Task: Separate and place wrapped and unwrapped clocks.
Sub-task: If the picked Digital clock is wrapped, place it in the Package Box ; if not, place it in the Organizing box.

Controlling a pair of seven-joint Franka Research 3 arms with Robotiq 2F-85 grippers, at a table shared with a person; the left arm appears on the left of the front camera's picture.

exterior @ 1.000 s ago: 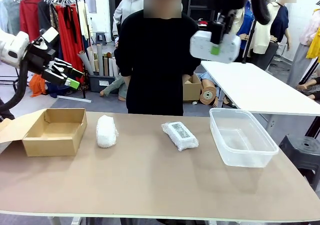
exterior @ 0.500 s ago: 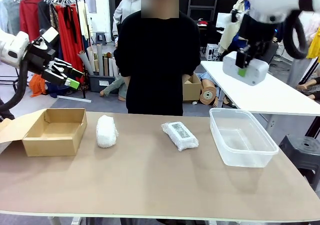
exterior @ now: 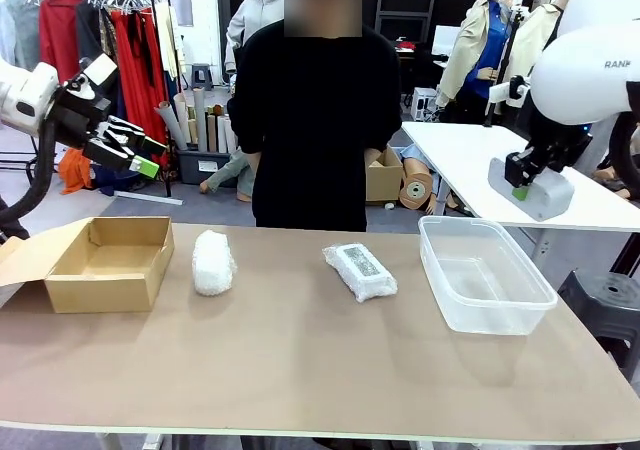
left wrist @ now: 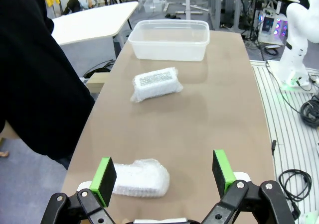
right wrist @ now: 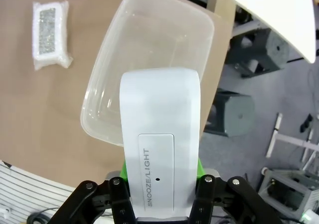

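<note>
Swinging down and out to the robot's right, the right end effector (exterior: 520, 188) now hangs lower than a second ago, when it was high up in front of the person (exterior: 315, 120). It stays clamped on the bare white rounded-rectangular digital clock (exterior: 533, 190), green pads pressed against the clock's two long sides. In the right wrist view the clock (right wrist: 160, 134) sticks out ahead of the end effector (right wrist: 160, 176), its face printed "SNOOZE/LIGHT". Directly beyond its tip, and apart from it, lies the clear rectangular plastic container (right wrist: 102, 79). The clear-plastic bundle with a label (right wrist: 49, 34) lies well off to the upper left of this end effector, on the brown table (right wrist: 45, 114).

The left end effector (exterior: 132, 152) has not shifted; it hovers with its jaws spread wide and nothing between them, above and behind the open brown cardboard box (exterior: 100, 290). From the left wrist view, the white bubble-wrap bundle (left wrist: 141, 178) lies on the table (left wrist: 219, 114) just below this end effector (left wrist: 164, 173), nearer its left finger (left wrist: 106, 174). Farther ahead lies the labelled bundle (left wrist: 155, 83), and beyond that the container (left wrist: 169, 52).

In the front view the bubble-wrap bundle (exterior: 213, 262) and the labelled bundle (exterior: 359, 270) lie apart, between the box and the container (exterior: 440, 270).
</note>
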